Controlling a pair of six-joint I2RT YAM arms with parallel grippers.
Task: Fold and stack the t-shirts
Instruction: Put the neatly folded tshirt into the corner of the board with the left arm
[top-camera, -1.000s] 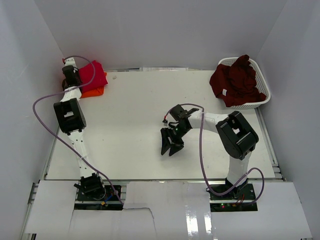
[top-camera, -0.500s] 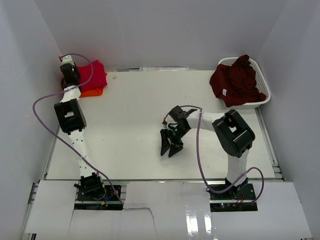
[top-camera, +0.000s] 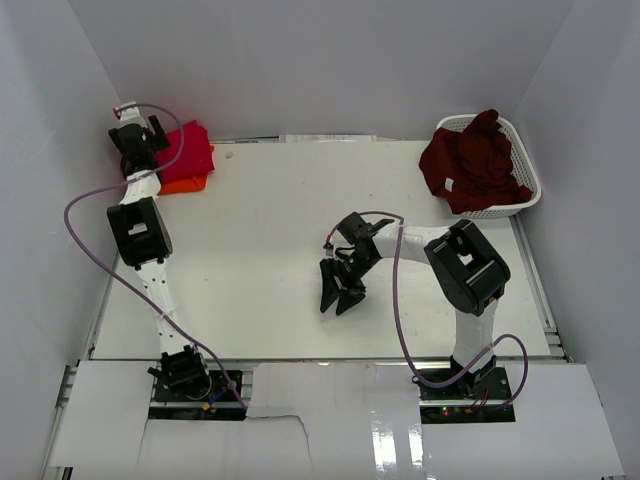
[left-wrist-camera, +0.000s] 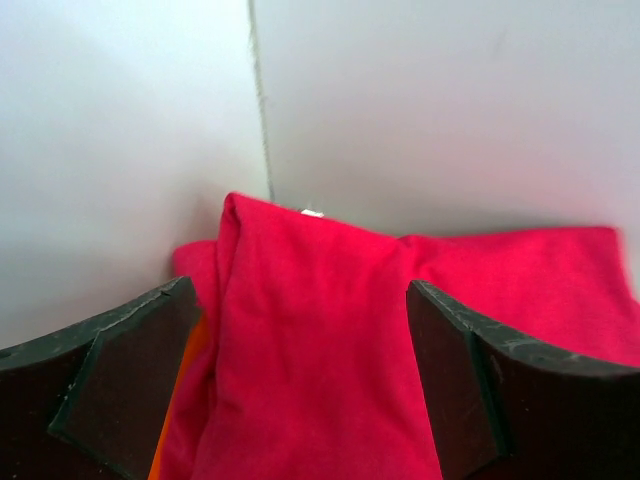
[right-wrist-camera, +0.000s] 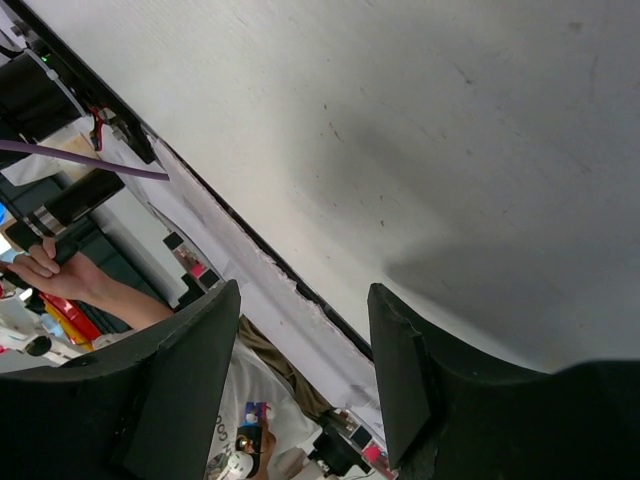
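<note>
Right tool: mid-worktop, jaws apart, empty.
Left tool: far-left corner, jaws spread wide, holding nothing, at the stack.
Red t-shirt: folded, atop orange t-shirt.
Maroon t-shirt: crumpled in basket, far right, not yet folded.
Handling, judged: light, limp, drapes. Pinch a shoulder or hem edge, not the bunched middle.

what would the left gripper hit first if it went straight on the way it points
The left gripper would first meet the far wall, above the red t-shirt atop the orange one. Depth unclear.
</note>
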